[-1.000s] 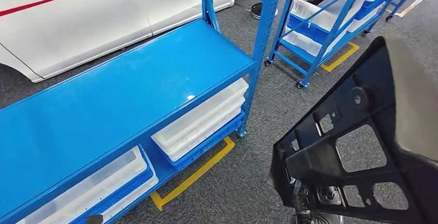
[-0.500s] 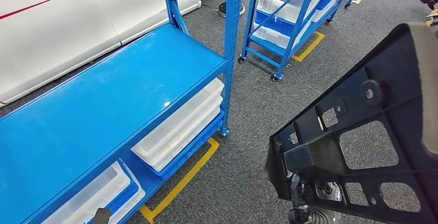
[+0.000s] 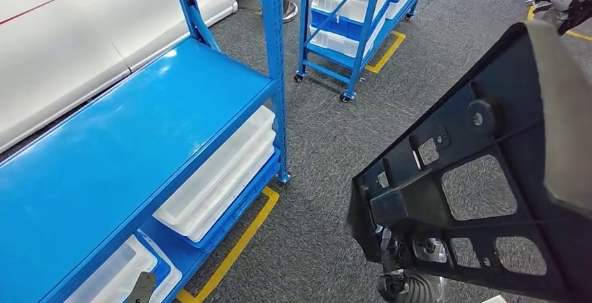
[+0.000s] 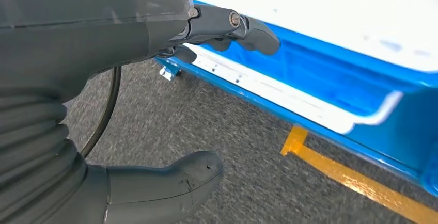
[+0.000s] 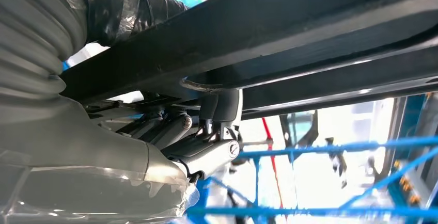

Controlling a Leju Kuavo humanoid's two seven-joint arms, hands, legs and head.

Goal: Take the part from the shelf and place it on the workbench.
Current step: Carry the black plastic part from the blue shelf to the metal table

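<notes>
Part: you see the black part (image 3: 489,177), a ribbed frame with cut-outs, held up over the grey carpet floor (image 3: 328,142), its narrow end nearest the right hand.
Right hand: the right hand (image 5: 206,146) grasps the part from beneath; in the right wrist view its fingers (image 5: 222,108) hook over a black bar of it.
Left hand: the left hand (image 4: 170,95) holds nothing, thumb and fingers apart, hanging beside the shelf's low edge.
Shelf edge: you have the blue shelf (image 3: 139,142) well away from the part, on the left hand's side, its corner post (image 3: 276,72) standing at the carpet.
Open room: bare carpet lies between the part and that post.
Beyond: white bins (image 3: 223,170) sit under the shelf top; a yellow floor line (image 3: 237,247) borders them; a wheeled blue rack (image 3: 356,17) stands farther off.
</notes>
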